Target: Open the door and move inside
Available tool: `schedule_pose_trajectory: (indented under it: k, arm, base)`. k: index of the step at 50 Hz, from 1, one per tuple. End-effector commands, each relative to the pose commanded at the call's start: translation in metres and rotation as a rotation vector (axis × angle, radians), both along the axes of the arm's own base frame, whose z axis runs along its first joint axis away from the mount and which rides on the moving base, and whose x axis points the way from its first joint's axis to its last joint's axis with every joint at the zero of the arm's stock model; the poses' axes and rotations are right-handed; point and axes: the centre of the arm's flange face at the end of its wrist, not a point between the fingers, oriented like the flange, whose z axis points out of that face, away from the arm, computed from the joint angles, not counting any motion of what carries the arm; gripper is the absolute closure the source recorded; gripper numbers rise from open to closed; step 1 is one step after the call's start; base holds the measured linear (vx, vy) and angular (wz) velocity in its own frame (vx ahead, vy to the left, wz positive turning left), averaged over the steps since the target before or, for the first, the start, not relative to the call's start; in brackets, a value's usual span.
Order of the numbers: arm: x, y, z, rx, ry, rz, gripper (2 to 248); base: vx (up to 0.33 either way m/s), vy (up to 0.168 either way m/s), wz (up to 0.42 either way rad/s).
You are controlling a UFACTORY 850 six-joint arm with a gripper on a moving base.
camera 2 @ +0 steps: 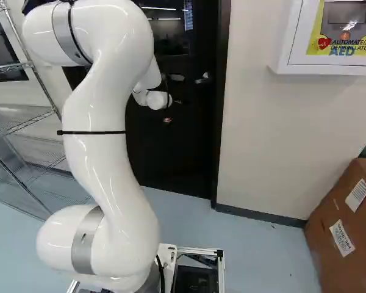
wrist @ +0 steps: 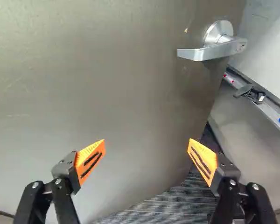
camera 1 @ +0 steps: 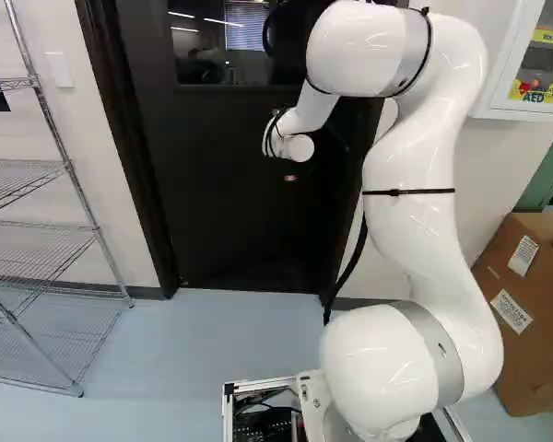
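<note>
Hand (wrist: 147,140) is open, gripping nothing | metal lever (wrist: 210,50) ahead of it, near the free edge of door (wrist: 107,88), which looks ajar | I worry: driving off-line may catch a finger on lever; losing contact may let door swing onto my arm (camera 1: 410,203)

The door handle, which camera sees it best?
The wrist view: the silver handle is big there, with nothing in front. The right base view shows it only tiny, if at all; in the left base view I can't find it.
</note>
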Motion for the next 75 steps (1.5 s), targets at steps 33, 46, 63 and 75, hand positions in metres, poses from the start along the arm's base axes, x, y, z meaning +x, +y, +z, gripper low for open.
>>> schedule_pose_trajectory:
  k: [33, 46, 63, 75]
  arm:
    - [-0.066, 0.004, 0.007, -0.003, 0.036, 0.015, 3]
    - [-0.092, 0.005, 0.009, -0.004, 0.047, 0.020, 3]
    - [-0.127, 0.006, 0.011, -0.006, 0.057, 0.027, 3]
    - [-0.151, 0.006, 0.014, -0.014, 0.045, 0.038, 3]
  base:
    - [0.000, 0.000, 0.000]
    - [0.000, 0.000, 0.000]
    - [0.000, 0.000, 0.000]
    - [0.000, 0.000, 0.000]
